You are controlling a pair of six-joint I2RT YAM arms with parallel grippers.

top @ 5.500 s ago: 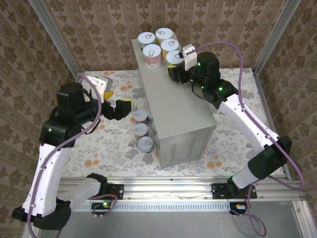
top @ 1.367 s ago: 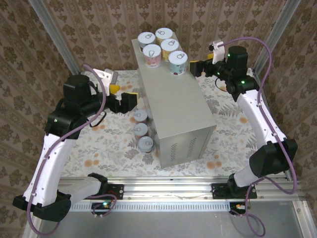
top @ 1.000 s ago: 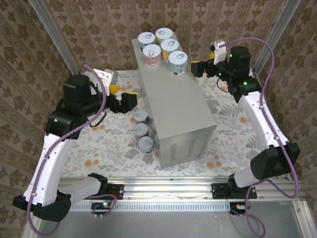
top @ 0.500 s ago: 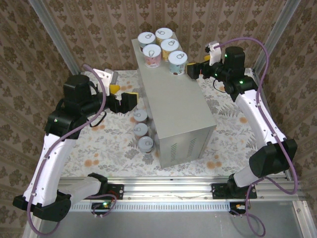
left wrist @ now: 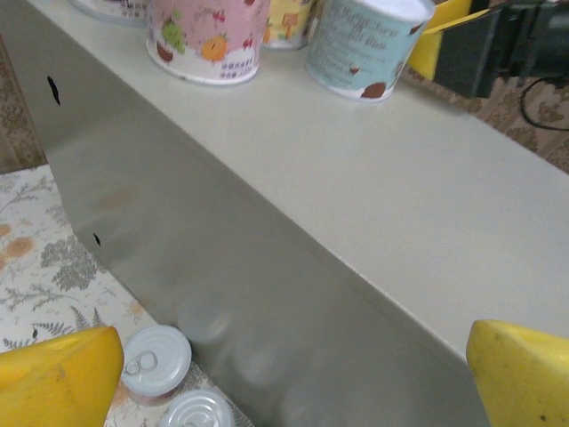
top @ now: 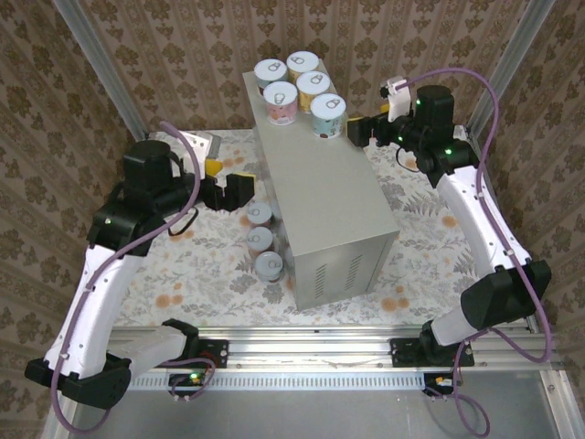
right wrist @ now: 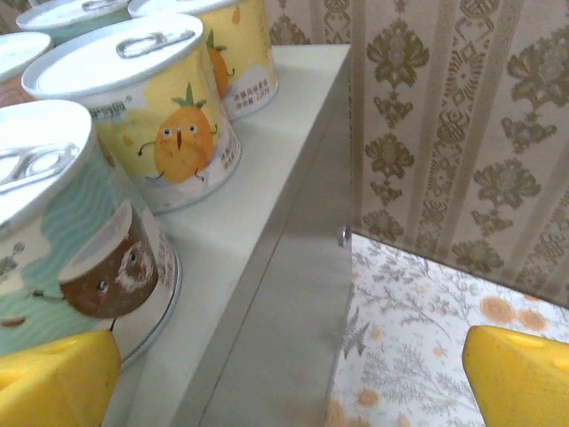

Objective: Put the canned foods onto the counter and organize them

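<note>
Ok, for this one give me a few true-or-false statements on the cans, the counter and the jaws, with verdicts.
1. Five cans stand on the counter. True.
2. Three cans stand on the floral cloth on the right arm's side of the counter. False: they stand in a row along the left arm's side.
3. The right jaws are shut on the blue-labelled can. False: they are open beside it, holding nothing.
4. The left jaws are open. True.
5. One can on the counter lies tipped over. False: all five are upright, lids up.
</note>
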